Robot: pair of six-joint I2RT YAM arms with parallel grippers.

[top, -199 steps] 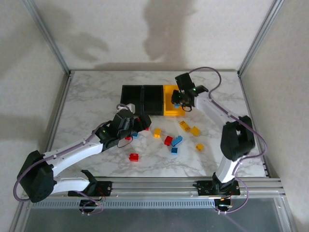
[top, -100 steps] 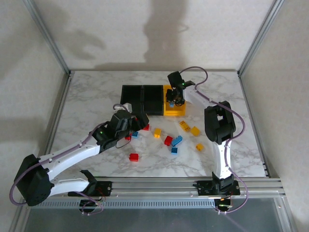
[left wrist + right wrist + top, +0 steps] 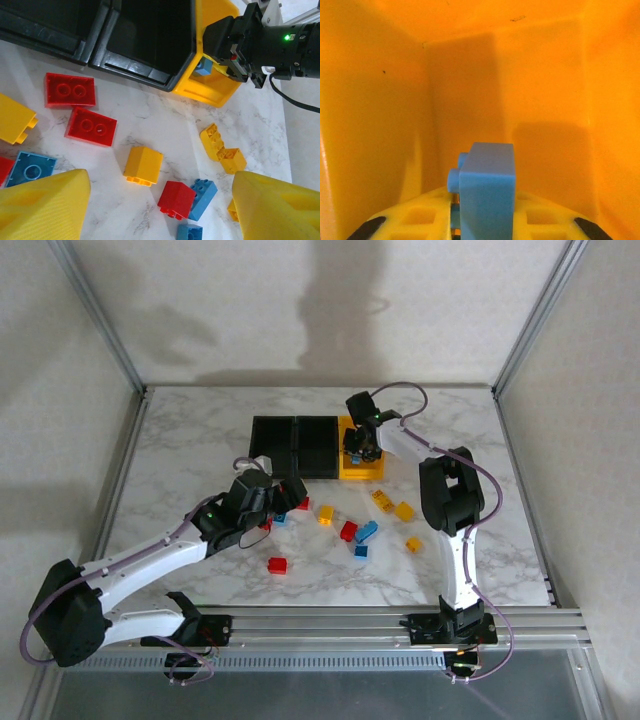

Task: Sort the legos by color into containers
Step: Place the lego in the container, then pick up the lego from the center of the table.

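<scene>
My right gripper (image 3: 360,451) is lowered inside the bright yellow bin (image 3: 362,472) and is shut on a blue brick (image 3: 487,192); yellow bin walls (image 3: 385,100) surround it. The left wrist view also catches that blue brick (image 3: 202,67) at the yellow bin's (image 3: 210,89) rim. My left gripper (image 3: 288,496) hovers open over loose bricks, nothing between its yellow fingers (image 3: 42,205). Beneath it lie a yellow brick (image 3: 144,165), a red brick (image 3: 176,199) and a blue brick (image 3: 203,192). Two red bricks (image 3: 70,90) lie by the black bins (image 3: 150,35).
Two black bins (image 3: 295,445) stand left of the yellow one. Scattered in front are yellow bricks (image 3: 403,511), blue bricks (image 3: 367,532) and red bricks (image 3: 277,564). Metal frame posts (image 3: 120,350) border the marble table (image 3: 190,450).
My right gripper has swung left and back from the bin's right side and dropped into the yellow bin with the blue brick. The left gripper has shifted slightly.
</scene>
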